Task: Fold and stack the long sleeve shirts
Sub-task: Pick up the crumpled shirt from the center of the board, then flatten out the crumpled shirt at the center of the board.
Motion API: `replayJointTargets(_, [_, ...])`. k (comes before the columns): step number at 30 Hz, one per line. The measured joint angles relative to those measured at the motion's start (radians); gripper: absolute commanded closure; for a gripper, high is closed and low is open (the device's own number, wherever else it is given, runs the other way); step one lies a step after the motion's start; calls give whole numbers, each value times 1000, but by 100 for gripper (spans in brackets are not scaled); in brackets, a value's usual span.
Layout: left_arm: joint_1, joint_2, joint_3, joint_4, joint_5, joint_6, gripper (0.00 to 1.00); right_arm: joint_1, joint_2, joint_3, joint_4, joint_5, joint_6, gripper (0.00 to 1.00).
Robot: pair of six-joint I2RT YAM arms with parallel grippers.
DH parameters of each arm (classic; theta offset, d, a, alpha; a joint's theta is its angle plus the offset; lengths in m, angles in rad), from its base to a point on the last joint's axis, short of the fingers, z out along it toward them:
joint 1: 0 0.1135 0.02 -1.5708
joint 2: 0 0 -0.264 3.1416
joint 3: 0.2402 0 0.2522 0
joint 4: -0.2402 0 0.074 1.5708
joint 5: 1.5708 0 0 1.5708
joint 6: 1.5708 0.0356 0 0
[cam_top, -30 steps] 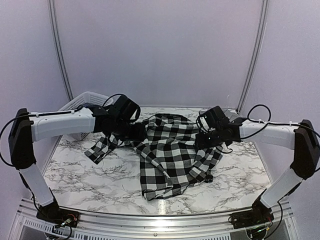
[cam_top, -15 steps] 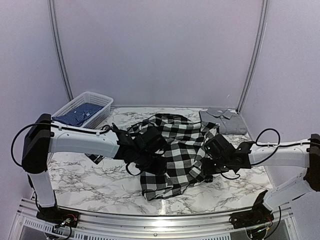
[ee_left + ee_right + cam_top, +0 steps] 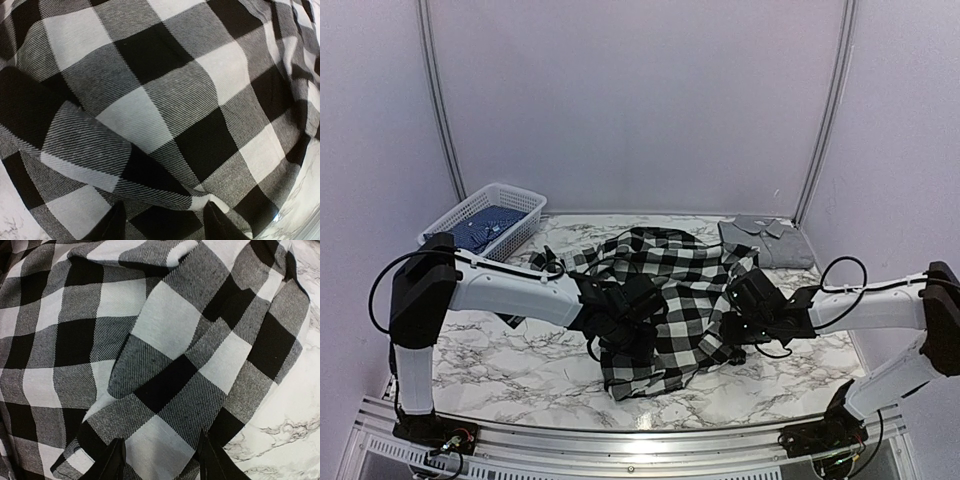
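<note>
The black-and-white check long sleeve shirt [image 3: 680, 280] lies crumpled in the middle of the marble table [image 3: 800, 365]. No lettered band shows. My left gripper [image 3: 625, 340] is low over the shirt's near-left part. In the left wrist view the shirt [image 3: 165, 100] fills the frame and the left gripper [image 3: 167, 225] is open, its fingertips [image 3: 116, 225] against the cloth. My right gripper [image 3: 730, 340] is low over the shirt's near-right edge. In the right wrist view it [image 3: 162, 462] is open over a fold of the shirt [image 3: 150, 365], with bare marble [image 3: 295, 430] just to the right.
A white basket [image 3: 520, 202] holding blue cloth stands at the back left. A folded grey shirt [image 3: 770, 240] lies at the back right. Grey walls enclose the table on three sides.
Both arms have come down and toward the near edge. The left gripper moved from the shirt's far-left side to its near-left part, the right gripper from the upper right to the near-right edge.
</note>
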Motion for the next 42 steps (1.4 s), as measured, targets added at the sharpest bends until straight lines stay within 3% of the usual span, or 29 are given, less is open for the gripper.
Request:
replayJointTargets(5, [0,5,4,1,-36,-16,87,-7,0,-34,-3,5,15,57])
replayJointTargets(8, [0,4,4,0,-61,-19,94,-8,0,-48,-3,8,26,62])
replayJointTargets(12, [0,-5,-1,1,-90,-24,100,-8,10,-55,1,7,30,75])
replayJointTargets(16, [0,-32,-16,1,-107,-24,100,-8,31,-55,10,8,31,95])
replayJointTargets(18, [0,-49,-24,2,-113,-24,100,-10,34,-51,4,14,31,100])
replayJointTargets(23, [0,-100,-60,8,-116,-25,100,-61,11,-32,-39,53,20,100])
replayJointTargets(27, [8,-187,-138,8,-119,-29,100,-182,-82,-32,-85,83,-12,100])
replayJointTargets(37, [97,-528,-438,0,-124,-80,100,-492,-169,-13,-137,113,-156,100])
replayJointTargets(42, [114,-638,-568,-42,-134,-126,100,-576,-168,35,-141,112,-212,96])
